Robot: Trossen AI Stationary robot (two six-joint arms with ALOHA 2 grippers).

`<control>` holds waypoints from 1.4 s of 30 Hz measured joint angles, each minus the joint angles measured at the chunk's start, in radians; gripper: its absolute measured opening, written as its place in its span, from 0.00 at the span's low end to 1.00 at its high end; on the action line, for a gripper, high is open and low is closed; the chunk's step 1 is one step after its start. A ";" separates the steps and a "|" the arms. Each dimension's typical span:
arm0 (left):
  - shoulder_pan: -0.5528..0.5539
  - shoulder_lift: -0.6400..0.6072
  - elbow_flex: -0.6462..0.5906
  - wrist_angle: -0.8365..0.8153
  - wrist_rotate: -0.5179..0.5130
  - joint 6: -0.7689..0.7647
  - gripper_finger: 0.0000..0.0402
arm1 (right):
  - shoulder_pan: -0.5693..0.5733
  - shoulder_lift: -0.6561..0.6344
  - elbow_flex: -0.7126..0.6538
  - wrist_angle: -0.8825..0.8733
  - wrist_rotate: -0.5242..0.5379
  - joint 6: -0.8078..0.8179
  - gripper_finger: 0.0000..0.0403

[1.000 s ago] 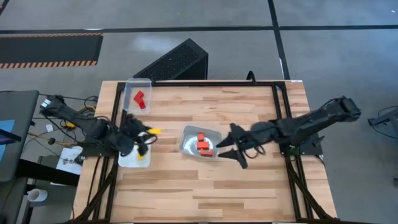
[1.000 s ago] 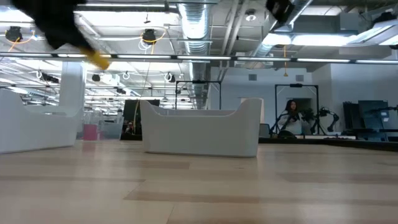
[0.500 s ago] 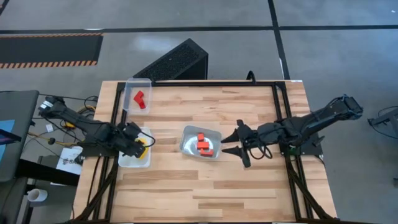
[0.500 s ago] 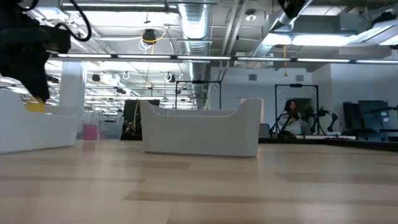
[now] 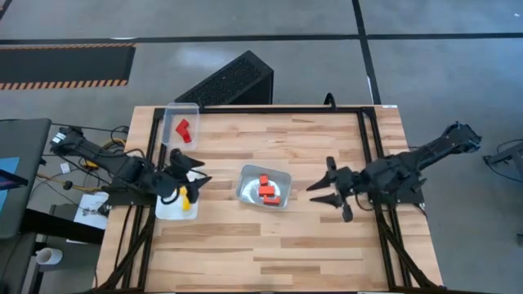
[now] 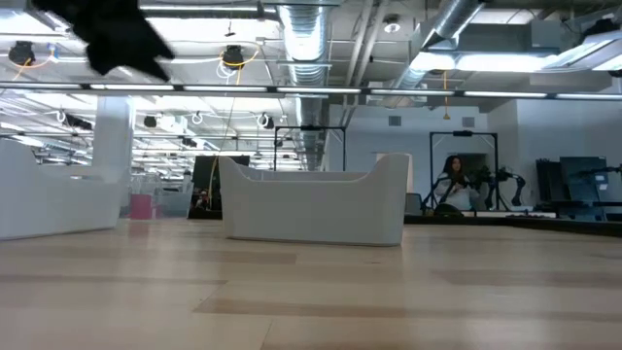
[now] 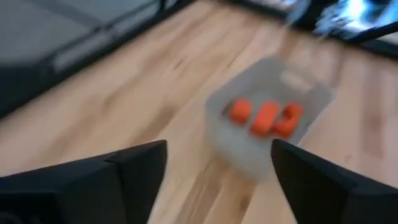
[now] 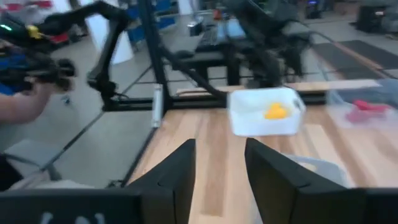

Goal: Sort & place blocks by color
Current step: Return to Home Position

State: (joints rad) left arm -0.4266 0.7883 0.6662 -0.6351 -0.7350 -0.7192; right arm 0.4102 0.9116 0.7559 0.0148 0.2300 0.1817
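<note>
At the left edge of the wooden bench (image 5: 270,245), the left gripper (image 5: 200,171) hung over the white bin (image 5: 166,212), its fingers (image 7: 134,171) spread wide and holding nothing. The yellow blocks (image 5: 186,199) lay in that bin, close under the fingers. Off to one side of those fingers, near the bench's corner, a clear tray (image 5: 174,114) held the red blocks (image 5: 184,129). Ahead of the left fingers, between the two grippers, stood the gray bin (image 5: 248,181) with the orange blocks (image 5: 267,189) gathered inside. The left wrist view showed them as blurred orange pieces framed in the gap between the parted fingers. The right gripper (image 5: 313,193) hovered above bare wood on the other side of that bin. Its fingers (image 8: 177,171) were also apart and empty, their tips pointing toward the gray bin but clear of it. Past the right fingers, the right wrist view took in the white bin with a yellow block in it and, beside it, the clear tray with red showing. In the low view a person (image 6: 453,181) was visible in the room far beyond the bench.
</note>
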 joint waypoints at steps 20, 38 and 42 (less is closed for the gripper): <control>0.089 -0.198 -0.003 0.508 0.184 0.740 0.00 | -0.157 -0.624 -0.543 0.199 -0.055 -0.207 0.03; 0.331 -0.449 -0.418 0.982 0.572 0.828 0.00 | -0.367 -0.910 -0.669 0.061 -0.192 -0.152 0.01; 0.367 -0.496 -0.494 1.017 0.598 0.801 0.00 | -0.405 -0.910 -0.668 -0.003 -0.218 -0.129 0.01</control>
State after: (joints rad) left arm -0.0595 0.2920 0.1727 0.3824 -0.1375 0.0819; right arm 0.0049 0.0013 0.0875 0.0116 0.0124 0.0525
